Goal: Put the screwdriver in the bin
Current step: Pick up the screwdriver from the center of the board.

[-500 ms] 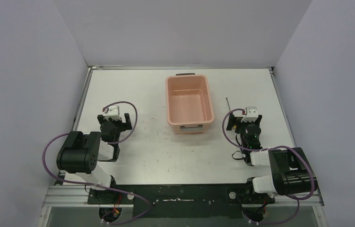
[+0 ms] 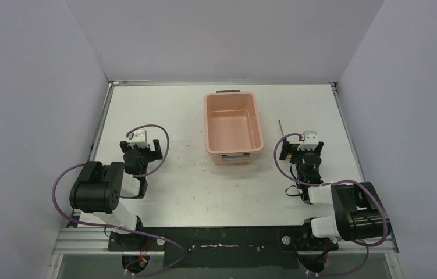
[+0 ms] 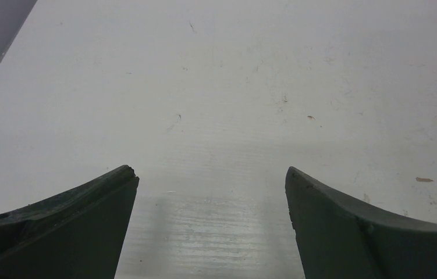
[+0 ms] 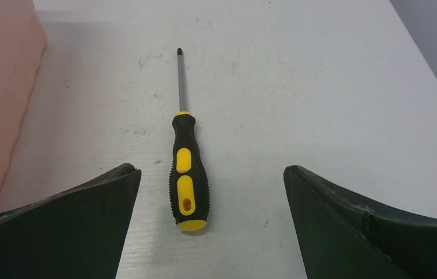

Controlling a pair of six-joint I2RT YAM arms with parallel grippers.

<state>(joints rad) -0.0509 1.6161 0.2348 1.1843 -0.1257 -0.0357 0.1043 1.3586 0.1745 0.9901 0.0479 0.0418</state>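
White bench (image 2: 175, 192) all around, scuffed and speckled, with pale lilac-grey walls closing it in on three sides. Up at the far middle sits the rectangular salmon-pink plastic bin (image 2: 233, 125), long side running away from me, rim and little handle tabs at its short ends, nothing inside it.

Over on my right side, here it is: the small slim screwdriver (image 4: 185, 174) with the black-and-yellow ribbed handle and the thin dark metal shaft. It lies flat on the bench, just right of the bin and apart from it; the pink wall of the bin (image 4: 0, 87) fills the left edge of my right wrist view. The shaft points straight away from me toward the far edge, and the yellow butt of the handle is nearest.

My right fingers (image 4: 76, 226) are spread wide, one dark tip on each side of that handle, with bench showing between each tip and the grip. No contact on either side. From above, my right wrist covers the handle, and only the shaft tip (image 2: 280, 127) pokes out beyond it.

On the other side, my left fingers (image 3: 59, 226) are spread just as wide over bare, scratched bench, well left of the bin, with only their own soft shadow between them. Whether either pair touches the surface, I cannot tell.
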